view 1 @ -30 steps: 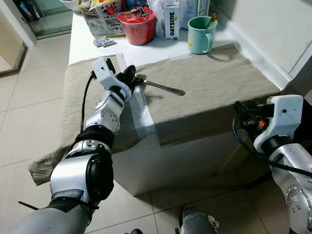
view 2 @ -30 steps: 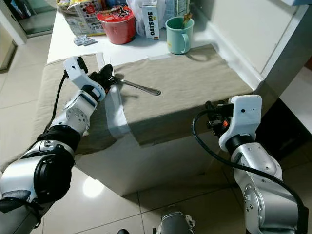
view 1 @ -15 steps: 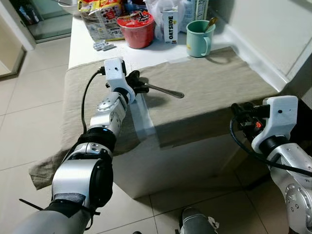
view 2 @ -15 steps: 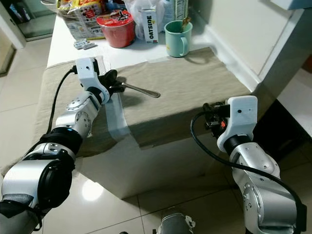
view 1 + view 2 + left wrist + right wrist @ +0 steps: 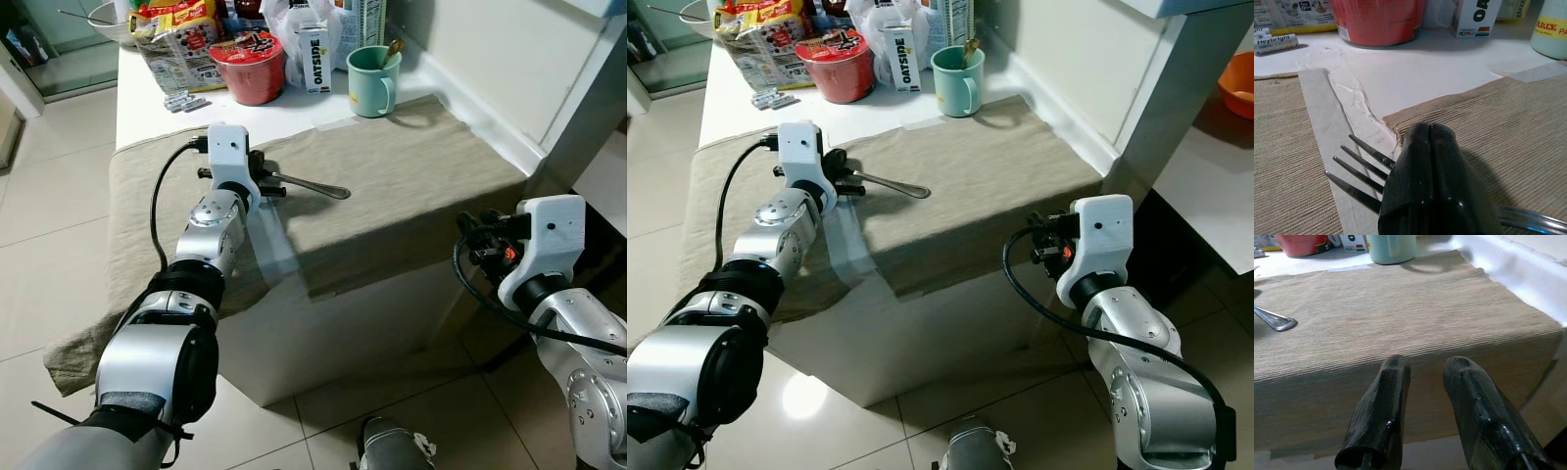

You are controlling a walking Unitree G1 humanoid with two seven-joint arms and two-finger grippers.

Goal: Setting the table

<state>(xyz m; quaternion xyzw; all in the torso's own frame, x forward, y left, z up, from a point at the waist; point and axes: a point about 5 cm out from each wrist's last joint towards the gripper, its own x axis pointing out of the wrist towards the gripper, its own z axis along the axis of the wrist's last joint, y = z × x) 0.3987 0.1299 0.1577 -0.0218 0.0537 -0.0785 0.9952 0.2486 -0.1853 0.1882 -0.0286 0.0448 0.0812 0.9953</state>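
A silver metal fork (image 5: 304, 182) is held by the left gripper (image 5: 257, 177), whose two black fingers (image 5: 1430, 181) are pressed together on its neck, with the tines poking out beneath them in the left wrist view. The fork is kept low over the beige woven cloth (image 5: 431, 166) that covers the near part of the white table (image 5: 157, 93), close to the cloth's far left corner and beside a strip of pale tape. Whether the handle end touches the cloth cannot be told.

Compared with a second ago, the left wrist has been rotated: the white wrist housing was tilted then and is now seen squarer from above, and the handle is pointed towards the middle of the cloth. The fork's place on the cloth is much the same; the shift of the whole picture is owed to the camera. It is judged that the fork has been levelled for laying down, so releasing it is probably the step in hand.

The right gripper (image 5: 1425, 382) is held idle off the near right edge of the table, its fingers parted and nothing between them. A mint-green ceramic mug (image 5: 373, 80) and a red instant-noodle cup (image 5: 250, 67) stand along the far edge.
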